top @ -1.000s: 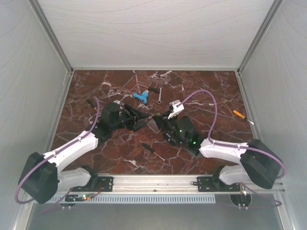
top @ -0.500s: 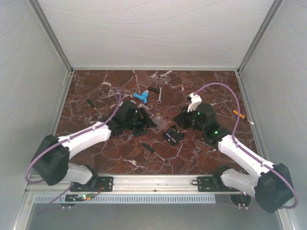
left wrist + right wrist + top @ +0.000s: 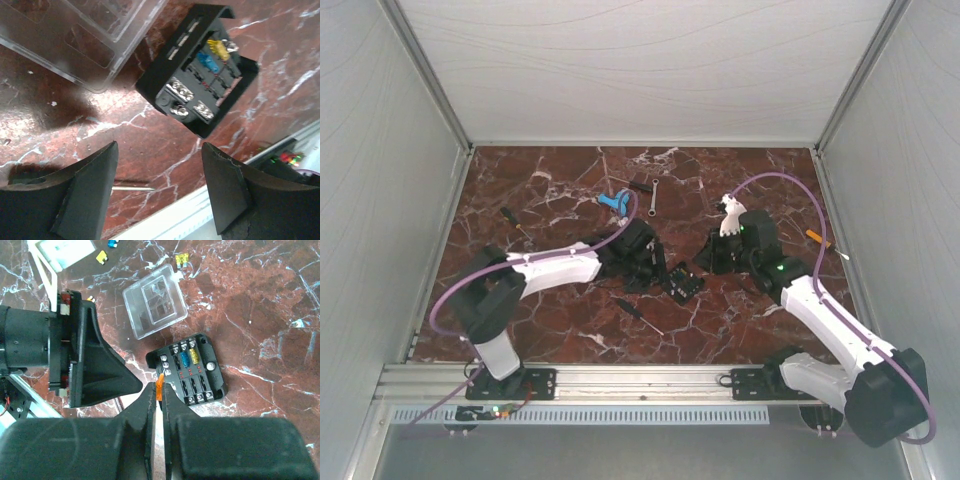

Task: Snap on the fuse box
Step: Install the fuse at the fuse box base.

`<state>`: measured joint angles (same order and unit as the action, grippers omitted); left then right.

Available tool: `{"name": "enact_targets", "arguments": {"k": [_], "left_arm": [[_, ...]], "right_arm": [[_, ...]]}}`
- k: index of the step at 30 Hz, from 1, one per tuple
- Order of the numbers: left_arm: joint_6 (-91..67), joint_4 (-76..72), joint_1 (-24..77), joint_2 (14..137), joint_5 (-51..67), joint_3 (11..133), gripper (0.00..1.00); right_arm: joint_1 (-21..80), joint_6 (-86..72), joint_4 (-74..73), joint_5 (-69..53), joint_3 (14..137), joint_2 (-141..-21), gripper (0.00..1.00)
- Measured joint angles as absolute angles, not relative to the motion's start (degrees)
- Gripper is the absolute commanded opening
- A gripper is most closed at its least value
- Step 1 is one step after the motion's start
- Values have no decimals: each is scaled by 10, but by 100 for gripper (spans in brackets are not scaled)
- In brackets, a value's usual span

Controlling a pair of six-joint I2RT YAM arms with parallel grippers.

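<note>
The left gripper (image 3: 159, 155) has swung in toward the middle and opened; its jaws stand wide apart and hold nothing. Just ahead of it lies the fuse box (image 3: 200, 85), still uncovered, with the clear lid (image 3: 85, 35) just beside it, so I judge the snapping is not yet done. The right gripper (image 3: 159, 391) has drawn back and is pinched on a small orange fuse (image 3: 159, 382).
</note>
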<state>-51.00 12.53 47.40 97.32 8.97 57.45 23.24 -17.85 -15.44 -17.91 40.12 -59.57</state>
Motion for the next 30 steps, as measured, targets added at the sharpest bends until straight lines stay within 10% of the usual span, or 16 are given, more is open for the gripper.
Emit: {"name": "enact_targets", "arguments": {"k": [30], "left_arm": [[-479,156,496,1062,-28,642,30]], "right_arm": [[226,-172,-179,-195,402,-614,0]]}}
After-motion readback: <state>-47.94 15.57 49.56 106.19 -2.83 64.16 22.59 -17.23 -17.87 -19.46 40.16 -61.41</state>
